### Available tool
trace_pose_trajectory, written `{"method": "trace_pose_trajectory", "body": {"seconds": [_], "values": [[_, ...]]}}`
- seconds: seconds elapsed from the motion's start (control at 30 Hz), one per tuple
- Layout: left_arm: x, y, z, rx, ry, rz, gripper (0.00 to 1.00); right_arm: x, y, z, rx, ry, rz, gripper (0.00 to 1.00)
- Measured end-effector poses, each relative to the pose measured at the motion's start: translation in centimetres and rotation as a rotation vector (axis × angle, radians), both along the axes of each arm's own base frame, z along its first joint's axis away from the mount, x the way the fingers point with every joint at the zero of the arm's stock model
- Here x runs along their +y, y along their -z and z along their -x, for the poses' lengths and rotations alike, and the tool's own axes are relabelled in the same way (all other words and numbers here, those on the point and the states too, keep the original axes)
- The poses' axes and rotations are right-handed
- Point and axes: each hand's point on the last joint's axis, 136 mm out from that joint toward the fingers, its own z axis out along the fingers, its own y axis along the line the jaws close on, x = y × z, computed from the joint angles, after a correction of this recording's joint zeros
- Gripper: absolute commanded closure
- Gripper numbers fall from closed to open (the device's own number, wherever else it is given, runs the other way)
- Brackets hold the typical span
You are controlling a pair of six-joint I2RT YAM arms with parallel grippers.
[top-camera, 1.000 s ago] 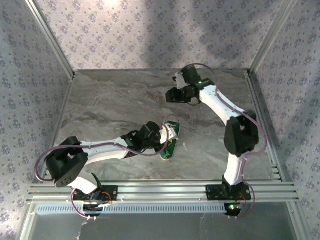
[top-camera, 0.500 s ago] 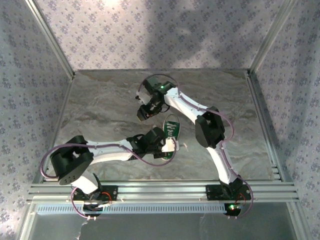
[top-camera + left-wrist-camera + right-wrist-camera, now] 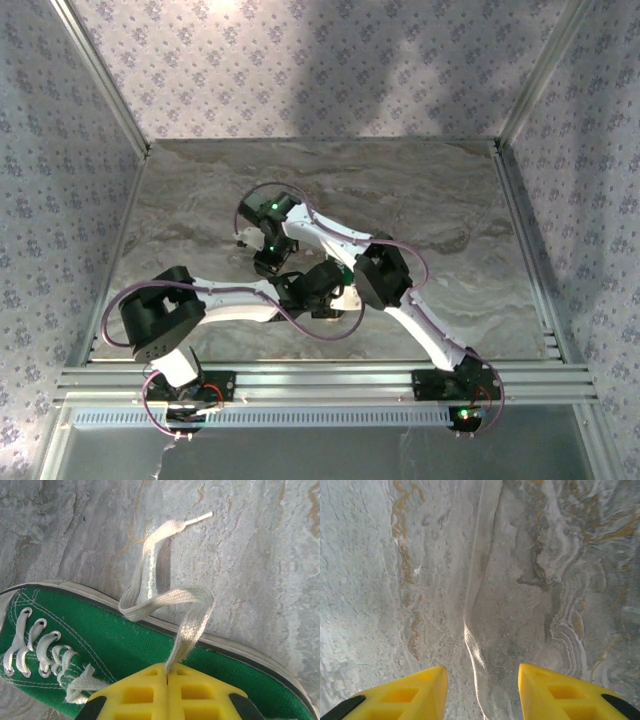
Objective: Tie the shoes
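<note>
Arms (image 3: 240, 300) converge at sneaker (image 3: 125, 650), left jaws pinching its lace (image 3: 187, 625).

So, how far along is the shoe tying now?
Done: laces threaded through the eyelets of the shoe. In hand: left claw is shut on a lace strand; right claw hangs open over a loose strand on the table. Left: no knot or bow visible, so all the tying.

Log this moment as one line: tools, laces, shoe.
left tool: shut on lace | right tool: open above loose lace strand lying on table | sneaker: untied
</note>
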Motion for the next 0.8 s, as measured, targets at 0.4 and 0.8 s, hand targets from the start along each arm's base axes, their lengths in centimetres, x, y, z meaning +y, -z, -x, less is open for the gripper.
{"method": "trace_pose_trajectory", "body": {"seconds": [0.4, 0.8], "values": [[-0.3, 0.8, -0.3, -0.042, 0.010, -0.056, 1.00, -0.4, 2.0, 0.5, -0.060, -0.071, 0.102, 0.55], [-0.3, 1.1, -0.4, -0.044, 0.007, -0.066, 1.00, 0.1, 3.0, 1.4, -0.070, -0.122, 0.125, 0.55]]}}
